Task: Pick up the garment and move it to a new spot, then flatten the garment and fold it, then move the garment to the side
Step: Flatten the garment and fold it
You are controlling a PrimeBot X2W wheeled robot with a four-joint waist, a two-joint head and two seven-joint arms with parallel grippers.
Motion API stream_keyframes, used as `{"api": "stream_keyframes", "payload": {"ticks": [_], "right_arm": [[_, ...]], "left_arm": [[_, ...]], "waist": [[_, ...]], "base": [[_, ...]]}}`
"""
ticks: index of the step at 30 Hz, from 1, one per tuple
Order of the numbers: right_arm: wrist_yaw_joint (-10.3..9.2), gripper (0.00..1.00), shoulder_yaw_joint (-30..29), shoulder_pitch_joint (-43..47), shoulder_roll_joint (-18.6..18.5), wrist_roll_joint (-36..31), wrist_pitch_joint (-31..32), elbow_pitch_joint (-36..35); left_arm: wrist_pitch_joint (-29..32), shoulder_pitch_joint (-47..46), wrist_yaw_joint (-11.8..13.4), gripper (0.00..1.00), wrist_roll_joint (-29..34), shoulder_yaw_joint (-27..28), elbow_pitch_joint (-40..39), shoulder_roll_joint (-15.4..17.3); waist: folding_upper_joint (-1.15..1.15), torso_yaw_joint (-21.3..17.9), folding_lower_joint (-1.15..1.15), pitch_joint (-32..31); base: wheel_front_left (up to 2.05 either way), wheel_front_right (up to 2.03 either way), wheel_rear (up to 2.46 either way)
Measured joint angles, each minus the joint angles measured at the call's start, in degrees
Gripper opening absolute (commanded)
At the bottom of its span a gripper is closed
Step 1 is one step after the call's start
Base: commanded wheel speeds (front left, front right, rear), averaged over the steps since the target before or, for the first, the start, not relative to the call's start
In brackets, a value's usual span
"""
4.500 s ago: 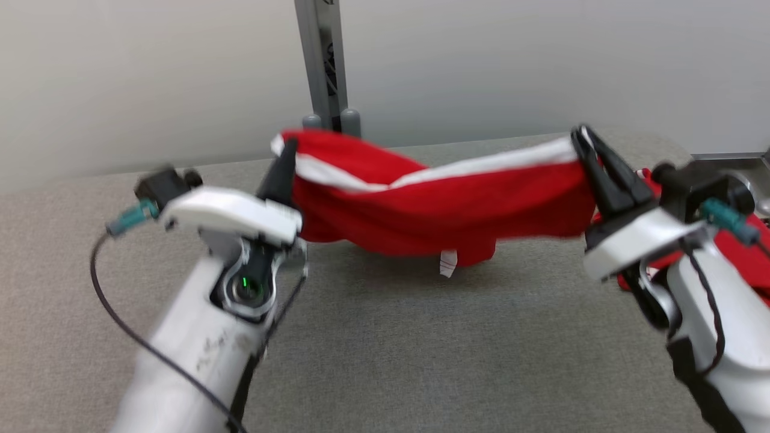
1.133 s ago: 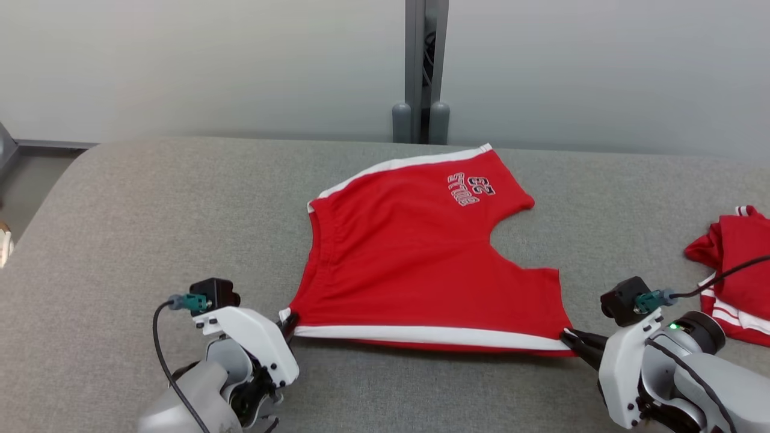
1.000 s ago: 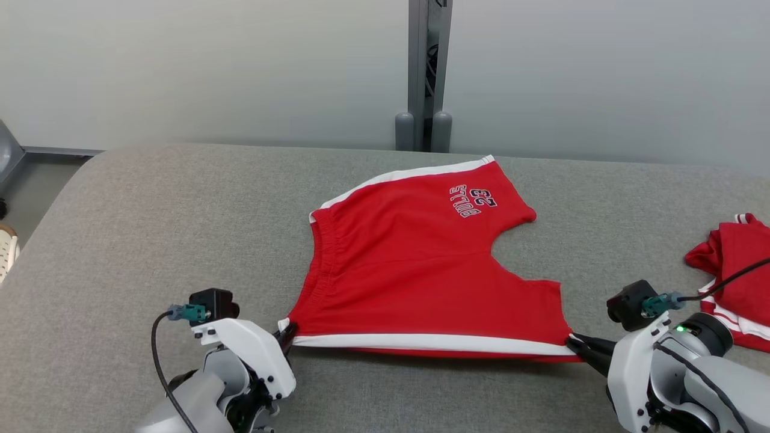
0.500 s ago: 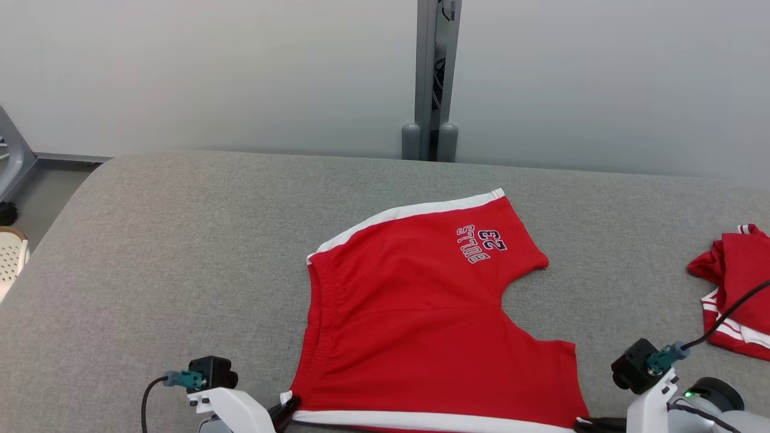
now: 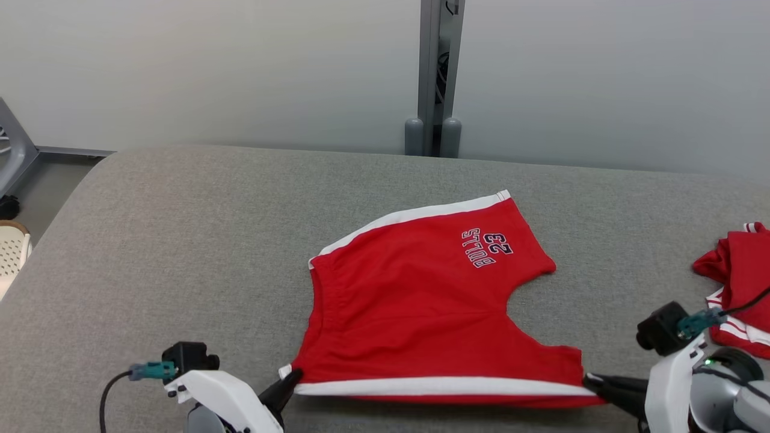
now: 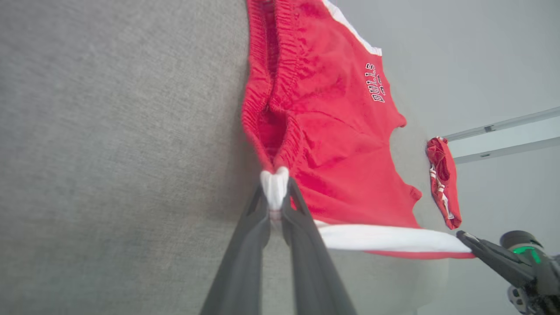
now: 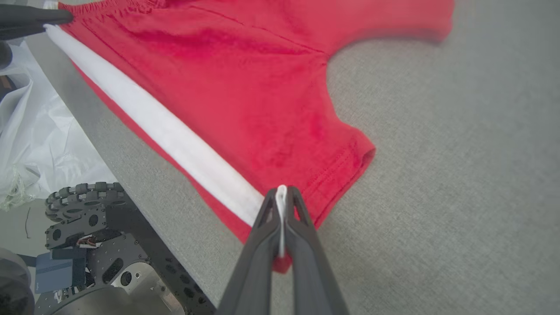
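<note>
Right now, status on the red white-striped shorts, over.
Left gripper, right gripper shut on red white-striped shorts at near corners. Shorts spread, unfolded. Crumpled red garment apart, far right.

We see a grey, cloth-covered worktop (image 5: 180, 240) with a rounded far-left corner. Red shorts (image 5: 421, 319) with white side stripes lie spread out at its middle, stopping short of the near edge. A crumpled red bundle (image 5: 737, 282) lies at the right, well apart.
</note>
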Motion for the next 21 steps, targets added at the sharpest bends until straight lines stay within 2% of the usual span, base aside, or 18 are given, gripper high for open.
{"api": "stream_keyframes", "payload": {"ticks": [7,12,15,21], "right_arm": [[-0.01,0.00,-3.70,-2.26,0.15,0.90,-1.94,1.31],[-0.01,0.00,-5.33,-5.27,1.60,0.29,-3.85,2.45],[-0.01,0.00,-5.98,-7.73,2.64,-0.59,-5.17,3.23],[-0.01,0.00,-6.30,-13.91,4.72,-2.77,-7.09,5.77]], "left_arm": [[0.93,0.26,3.78,0.00,-6.81,6.08,-9.36,1.90],[1.88,-0.70,5.81,0.00,-9.00,8.34,-11.57,2.52],[2.37,-1.43,6.89,0.00,-11.61,10.20,-11.50,1.16],[2.87,-5.54,9.36,0.00,-18.45,15.56,-10.35,-4.49]], "waist": [[0.00,0.16,0.00,0.47],[0.00,0.25,0.00,1.59],[0.00,0.27,0.00,2.88],[0.00,0.41,0.00,7.07]], "base": [[0.00,0.00,0.00],[0.00,0.00,0.00],[0.00,0.00,0.00],[0.00,0.00,0.00]]}}
